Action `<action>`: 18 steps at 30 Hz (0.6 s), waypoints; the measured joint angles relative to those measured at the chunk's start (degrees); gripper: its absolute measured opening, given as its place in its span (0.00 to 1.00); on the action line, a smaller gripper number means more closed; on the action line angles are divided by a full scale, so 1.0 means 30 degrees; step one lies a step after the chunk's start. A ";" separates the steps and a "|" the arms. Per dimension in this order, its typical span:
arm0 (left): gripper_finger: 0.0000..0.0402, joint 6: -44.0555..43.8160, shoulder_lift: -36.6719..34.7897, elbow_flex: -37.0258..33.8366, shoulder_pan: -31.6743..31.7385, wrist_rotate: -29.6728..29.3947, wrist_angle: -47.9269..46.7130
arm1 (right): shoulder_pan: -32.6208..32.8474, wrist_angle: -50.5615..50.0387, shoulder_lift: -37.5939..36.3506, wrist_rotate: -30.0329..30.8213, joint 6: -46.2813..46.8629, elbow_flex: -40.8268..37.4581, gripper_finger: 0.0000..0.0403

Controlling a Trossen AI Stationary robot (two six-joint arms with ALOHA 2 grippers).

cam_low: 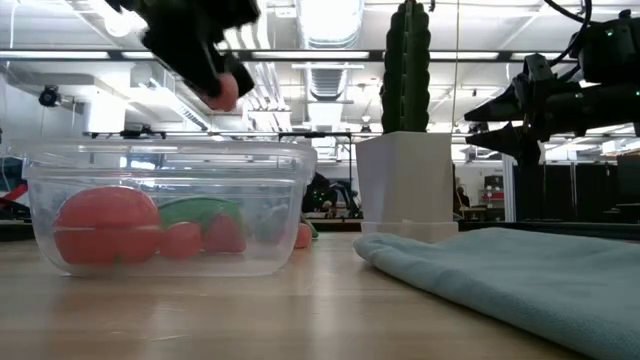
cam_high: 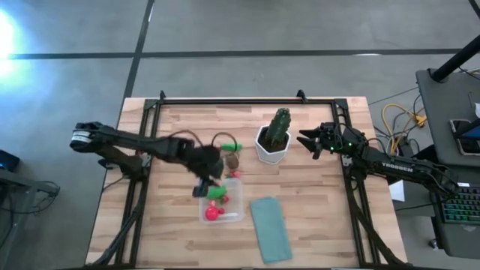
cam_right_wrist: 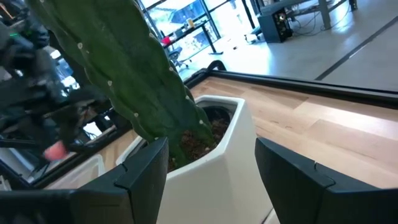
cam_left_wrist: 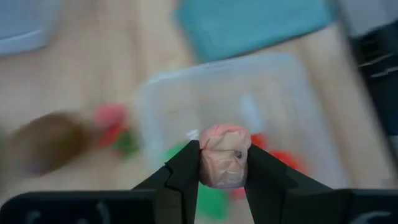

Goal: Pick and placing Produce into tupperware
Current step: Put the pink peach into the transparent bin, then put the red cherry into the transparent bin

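Left gripper point(cam_left_wrist: 224, 168) clenched on pink produce piece point(cam_left_wrist: 224, 155), hovering above tupperware point(cam_high: 234, 214) near edge; container lies below and ahead of fingers. Right gripper point(cam_high: 309, 141) spread, idle beside cactus pot point(cam_high: 270, 152).

text: "TROSSEN" | on: right arm point(cam_high: 397, 168) | other readable text: none

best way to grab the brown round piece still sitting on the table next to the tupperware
Probably from straight above, fingers closing across the widest part of the brown round piece. It lies low on the table, so a side approach would scrape wood. Set the jaws so they miss the small red and green pieces beside it and the tupperware rim. The left gripper already holds a pink piece.
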 joint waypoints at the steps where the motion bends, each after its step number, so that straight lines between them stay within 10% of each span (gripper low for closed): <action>1: 0.22 -0.0279 0.0037 -0.0081 -0.0481 0.0080 0.0465 | 0.0007 0.0000 -0.0014 0.0000 0.0000 0.0000 0.58; 18: 0.56 -0.3071 0.1617 0.0984 -0.1857 -0.2225 0.0708 | 0.0001 -0.0103 -0.0007 0.0000 0.0000 0.0000 0.58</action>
